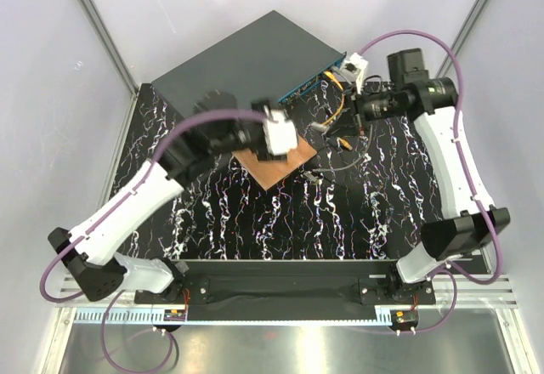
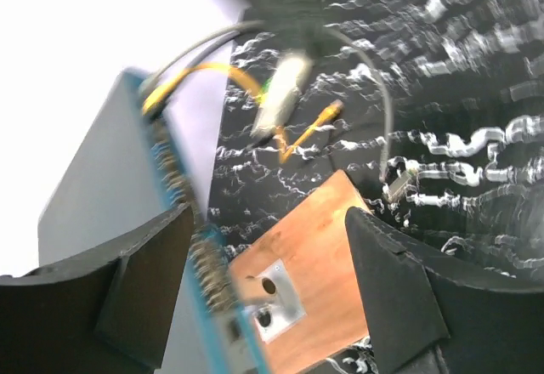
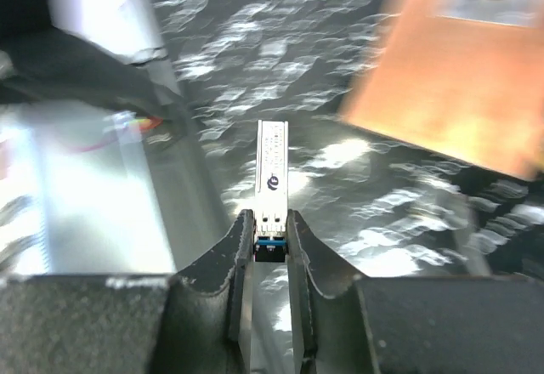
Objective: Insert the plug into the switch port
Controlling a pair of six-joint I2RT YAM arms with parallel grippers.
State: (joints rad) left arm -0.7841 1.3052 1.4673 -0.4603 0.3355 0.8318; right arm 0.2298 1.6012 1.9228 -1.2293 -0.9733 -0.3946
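The switch is a wide, flat, dark grey box [image 1: 246, 59] at the back. Its teal front face [image 1: 310, 85] carries a row of small square ports, which appear blurred in the left wrist view [image 2: 180, 191]. My right gripper [image 3: 271, 229] is shut on the plug [image 3: 273, 170], a slim silver module with a blue tab, which points forward above the marbled table. In the top view the right gripper [image 1: 357, 110] hangs just off the right end of the teal face. My left gripper [image 2: 272, 246] is open and empty, over the copper plate's edge beside the teal face.
A copper-brown square plate [image 1: 276, 166] with a small metal insert [image 2: 280, 293] lies in front of the switch. A yellow cable [image 2: 212, 72] and a grey cable [image 2: 382, 119] trail from the switch's right end. A white part of my right arm is above that corner.
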